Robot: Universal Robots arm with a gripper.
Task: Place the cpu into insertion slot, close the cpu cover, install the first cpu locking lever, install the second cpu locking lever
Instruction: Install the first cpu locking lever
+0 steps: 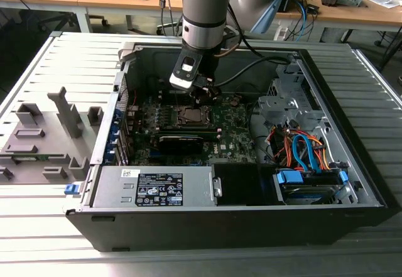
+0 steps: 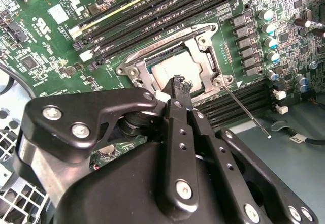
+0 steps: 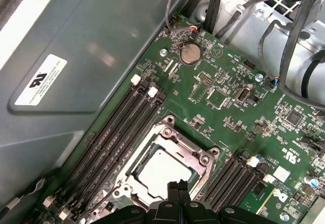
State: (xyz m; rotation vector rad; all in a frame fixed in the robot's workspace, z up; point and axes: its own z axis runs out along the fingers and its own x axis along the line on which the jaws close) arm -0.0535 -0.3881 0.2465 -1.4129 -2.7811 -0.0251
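The cpu [image 3: 165,170] lies within the computer case [image 1: 188,227], ten o'clock of its middle in the exterior view, seated in the insertion slot [image 1: 191,115] under the cpu cover [image 3: 202,155]. The gripper [image 3: 179,184] hovers above, fingers [image 3: 173,191] together, empty. Likely light, stiff, fragile; best held by its edges.

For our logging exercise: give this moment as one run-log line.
cpu seated | cover down over cpu | claw shut, close over cpu | one lever sticking out from socket
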